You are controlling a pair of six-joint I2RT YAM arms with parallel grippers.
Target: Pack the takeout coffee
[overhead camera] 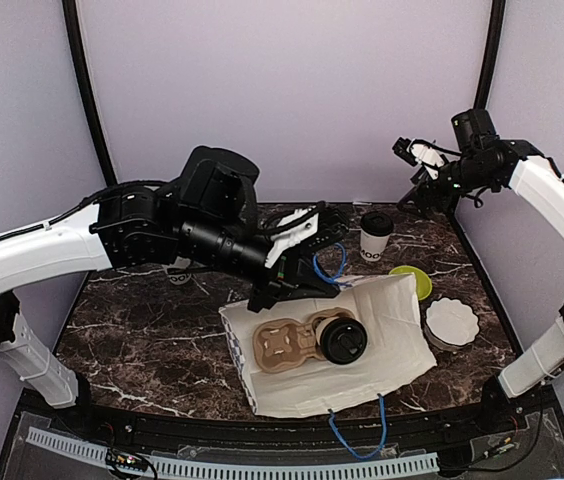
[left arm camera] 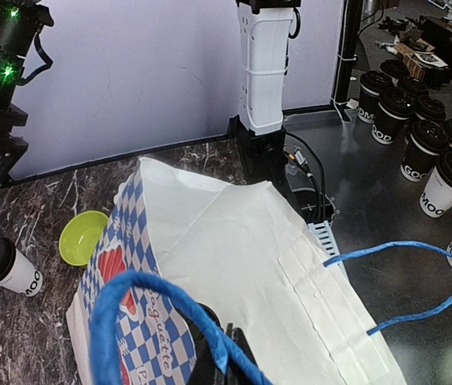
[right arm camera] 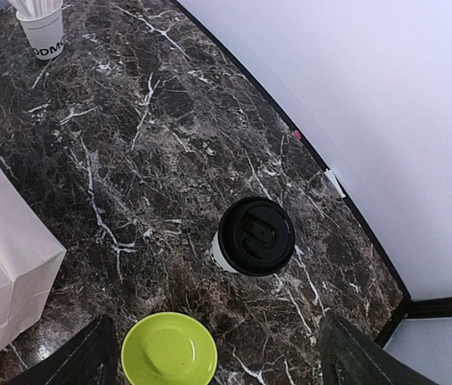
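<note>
**Desk:** What dominates the shot?

**Photographer:** A dark marble table (overhead camera: 142, 330). On it, a white paper bag (overhead camera: 392, 350) lies at centre with its mouth held open. A brown cardboard carrier (overhead camera: 277, 345) shows inside.

**Desk:** And the coffee?

**Photographer:** One lidded cup (overhead camera: 342, 340) sits in the carrier's right-hand slot. The second lidded cup (overhead camera: 375, 237) stands upright on the marble behind the bag, toward the back right.

**Desk:** Where are the pincers relative to those?

**Photographer:** The left gripper (overhead camera: 312, 250) is above the bag's far edge, clenched on the blue handle (left arm camera: 142, 293). The cup in the carrier is just on its near side, lower down and not touching it. The right gripper (overhead camera: 417, 155) is raised at the back right with its fingers spread wide and nothing between them. From its wrist camera, the second cup stands on the table below it, well apart from the jaws.

**Desk:** Anything smaller?

**Photographer:** A lime-green bowl (overhead camera: 412, 280) is beside the bag, near the standing cup. A straw-filled cup (right arm camera: 43, 32) is at the far back.
</note>
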